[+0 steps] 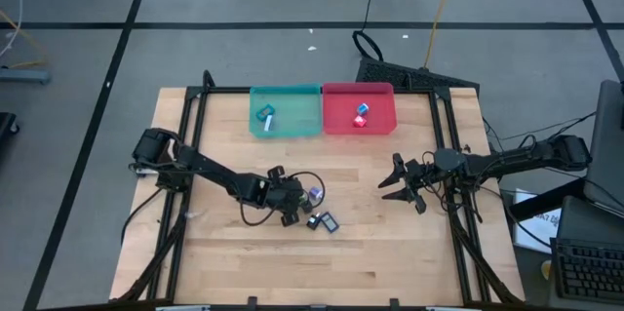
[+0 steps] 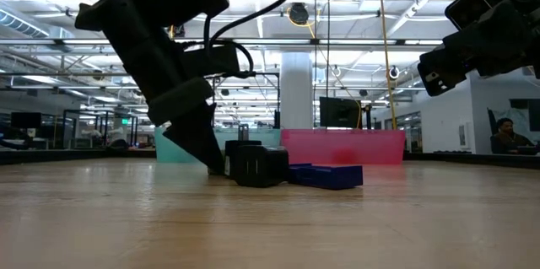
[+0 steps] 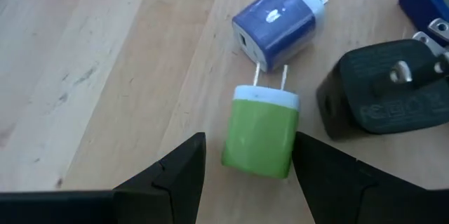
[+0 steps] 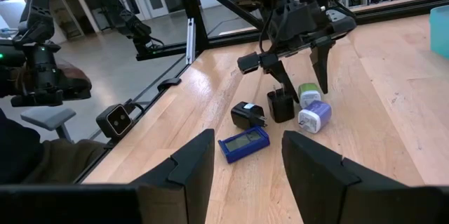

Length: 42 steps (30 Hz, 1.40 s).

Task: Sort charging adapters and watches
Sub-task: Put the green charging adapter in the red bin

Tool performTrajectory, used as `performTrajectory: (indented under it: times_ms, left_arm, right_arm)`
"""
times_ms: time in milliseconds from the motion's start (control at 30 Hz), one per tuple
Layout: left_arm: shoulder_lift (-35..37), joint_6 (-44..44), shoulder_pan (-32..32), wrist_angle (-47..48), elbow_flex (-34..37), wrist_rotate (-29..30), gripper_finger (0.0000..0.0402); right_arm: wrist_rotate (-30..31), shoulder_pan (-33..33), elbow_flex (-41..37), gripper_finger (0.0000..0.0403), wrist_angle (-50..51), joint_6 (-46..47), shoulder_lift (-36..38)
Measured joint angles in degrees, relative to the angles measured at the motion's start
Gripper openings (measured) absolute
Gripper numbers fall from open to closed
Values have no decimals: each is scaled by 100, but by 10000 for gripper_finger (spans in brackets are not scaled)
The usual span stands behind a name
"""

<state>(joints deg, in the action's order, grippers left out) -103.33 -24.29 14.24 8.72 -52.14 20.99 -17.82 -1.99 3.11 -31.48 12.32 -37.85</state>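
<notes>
My left gripper (image 3: 249,157) is open and low over the table, pointing down. Its fingers stand on either side of a green charging adapter (image 3: 261,131) that lies flat on the wood with its prongs pointing away from me. Just beyond lie a blue adapter with a white face (image 3: 277,20), a black adapter (image 3: 382,90) and a dark blue watch (image 3: 428,3). In the high view this cluster sits near the table's middle, beside the left gripper (image 1: 292,206). My right gripper (image 1: 392,182) hangs open above the table's right part, away from everything.
A teal tray (image 1: 286,124) and a red tray (image 1: 359,126) stand side by side at the far edge, the teal one holding a watch and the red one small adapters. A second black adapter (image 4: 247,115) lies near the watch (image 4: 243,143). Bare wood lies to the near side and left.
</notes>
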Motion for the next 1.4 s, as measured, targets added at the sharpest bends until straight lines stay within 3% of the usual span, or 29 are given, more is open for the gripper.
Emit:
performTrajectory:
  times_ms: [233,500,700,967,1200,1400]
  left_arm:
    - [0,11,-75,-1,0,-39,209]
    - [1,154,-84,-19,0,-37,128]
    - [87,197,-125,105,2,78,128]
    - [740,678,-121,-30,2,678,128]
    - [966,1758,-99,-718,-66,1191,128]
    - [668,2825,-110,-668,-696,1496,128]
  right_arm:
    - [0,0,-1,155,1,0,0]
    - [0,-1,0,155,0,0,0]
    - [42,1,0,155,0,-14,0]
    - [1587,1,-1,155,-250,100,-101]
    - [1783,1,-2,155,-404,397,-463]
    - [1950,-1,-2,178,-1073,954,-1068]
